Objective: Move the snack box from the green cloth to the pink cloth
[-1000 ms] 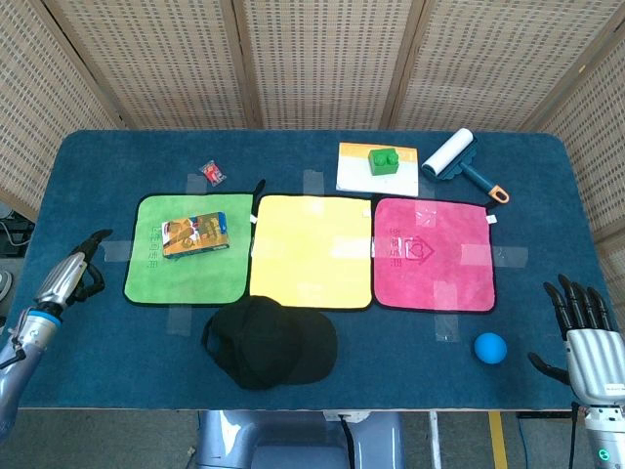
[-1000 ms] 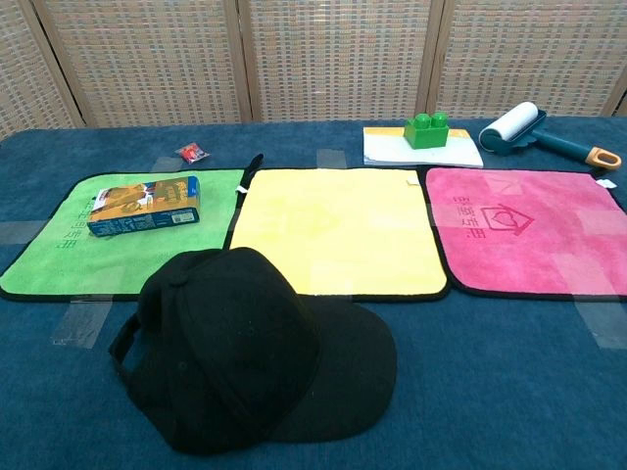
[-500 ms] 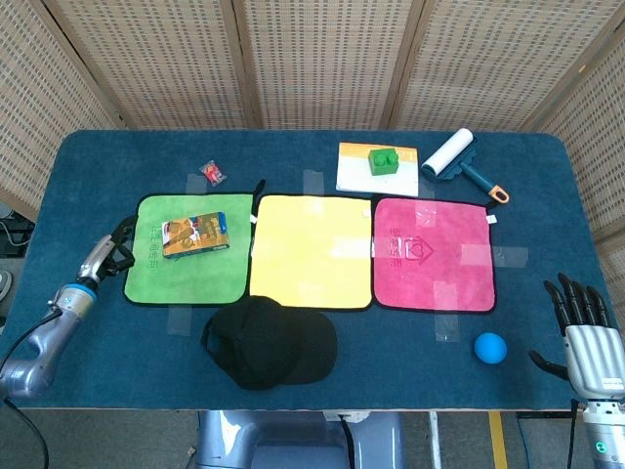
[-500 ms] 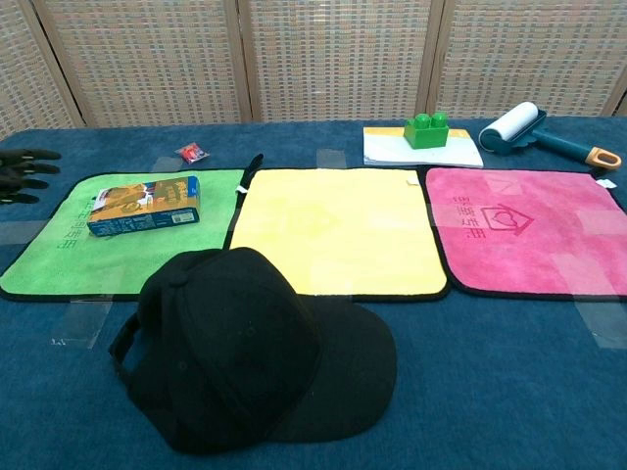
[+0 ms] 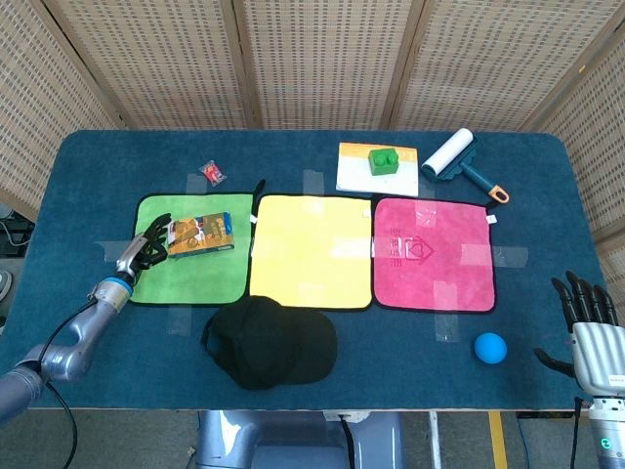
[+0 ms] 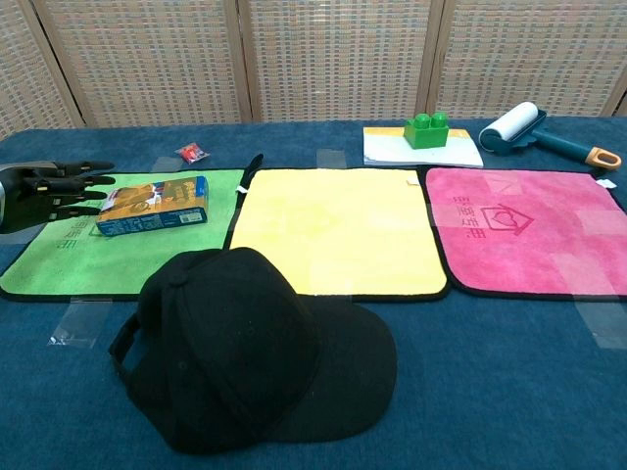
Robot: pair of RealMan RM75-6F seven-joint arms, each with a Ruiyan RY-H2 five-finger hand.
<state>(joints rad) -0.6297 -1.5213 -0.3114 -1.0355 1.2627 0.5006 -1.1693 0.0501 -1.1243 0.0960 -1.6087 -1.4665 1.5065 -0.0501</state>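
The snack box [image 5: 200, 234] [image 6: 154, 206], orange and blue, lies flat on the green cloth [image 5: 186, 278] [image 6: 39, 264] near its far edge. My left hand [image 5: 149, 246] [image 6: 57, 191] hovers over the cloth's left part, its dark fingers spread and reaching to the box's left end; the fingertips seem to touch it, without a grip. The pink cloth [image 5: 435, 254] [image 6: 519, 235] lies bare at the right of the row. My right hand [image 5: 590, 330] stays over the table's near right corner, fingers apart and holding nothing; the chest view does not show it.
A yellow cloth [image 5: 312, 249] lies between the green and pink ones. A black cap [image 5: 269, 342] [image 6: 245, 352] sits in front of it. A blue ball [image 5: 490, 348] lies near right. At the back are a wrapped candy [image 5: 212, 173], a green block [image 5: 383, 160] and a lint roller [image 5: 449, 154].
My left hand has swung in from the table's left edge onto the green cloth and reached the box's left end. The box has shifted slightly right. The right hand has barely moved.
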